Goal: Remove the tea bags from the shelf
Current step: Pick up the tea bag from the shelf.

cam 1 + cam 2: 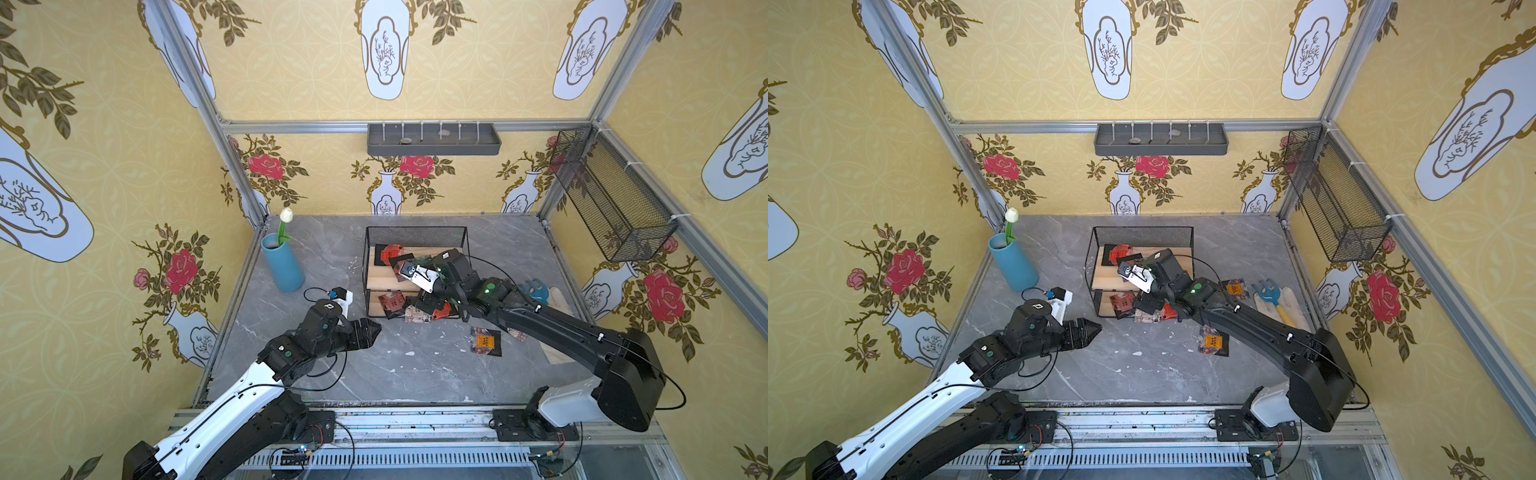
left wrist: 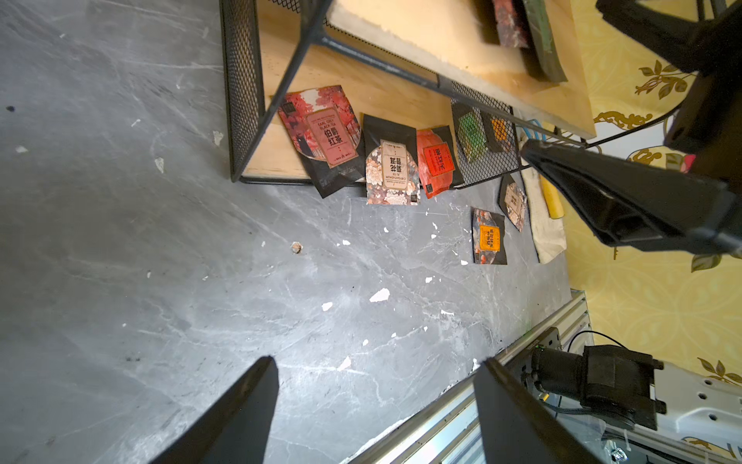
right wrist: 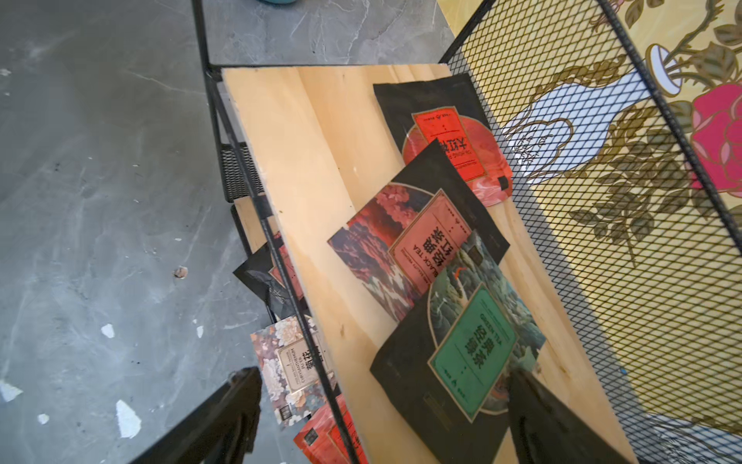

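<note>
The shelf [image 1: 415, 237] stands at the middle back of the grey table, a wire-mesh rack with two wooden boards. On its top board [image 3: 321, 160] lie three tea bags: a red one [image 3: 453, 144], a pink one [image 3: 417, 249] and a green one [image 3: 469, 353]. My right gripper [image 3: 385, 385] hangs open over that board's front edge, one finger above the green sachet, the other outside the front rail. More tea bags [image 2: 325, 136] lie on the lower board and spill forward. An orange sachet [image 1: 485, 341] lies on the table. My left gripper [image 2: 377, 361] is open and empty, left of the shelf.
A blue vase [image 1: 282, 266] with a white tulip stands at the back left. A blue garden fork [image 1: 1268, 291] on a beige cloth lies right of the shelf. A grey tray [image 1: 432, 139] and a black mesh basket [image 1: 611, 195] hang on the walls.
</note>
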Controlling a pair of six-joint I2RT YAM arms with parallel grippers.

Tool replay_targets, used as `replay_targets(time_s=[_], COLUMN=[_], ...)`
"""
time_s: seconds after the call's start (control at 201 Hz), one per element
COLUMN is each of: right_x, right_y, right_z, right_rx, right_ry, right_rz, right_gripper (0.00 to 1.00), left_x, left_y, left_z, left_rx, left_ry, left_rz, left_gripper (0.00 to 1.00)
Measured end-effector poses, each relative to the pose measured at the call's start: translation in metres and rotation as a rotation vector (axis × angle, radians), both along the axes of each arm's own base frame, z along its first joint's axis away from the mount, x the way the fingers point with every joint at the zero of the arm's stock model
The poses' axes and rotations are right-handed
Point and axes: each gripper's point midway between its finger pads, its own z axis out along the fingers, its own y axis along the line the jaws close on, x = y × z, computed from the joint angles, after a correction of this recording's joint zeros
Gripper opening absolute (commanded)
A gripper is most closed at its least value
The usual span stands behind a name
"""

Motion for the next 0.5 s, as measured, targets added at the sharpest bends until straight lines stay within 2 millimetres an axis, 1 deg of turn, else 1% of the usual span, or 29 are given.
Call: replay_targets(time_s=[0.199, 0.269, 0.498], right_x=[0.014, 0.016, 0.013], right_y=[-0.001, 0.001, 0.005], right_z=[-0.010, -0.010, -0.015], right_rx=[-0.022, -0.017, -0.003], right_ry=[0.000, 0.004, 0.035], right_rz=[-0.003, -0.001, 0.010], right_gripper=[1.00, 0.97, 0.89], left_x=[0.000, 0.000, 0.000], left_y=[0.000, 0.000, 0.001], left_z=[0.000, 0.001, 0.001], left_rx=[-0.001, -0.002, -0.003], left_ry=[-0.001, -0.003, -0.004], left_rz=[0.001, 0.001, 0.005], left_gripper=[0.86, 0.86, 0.86])
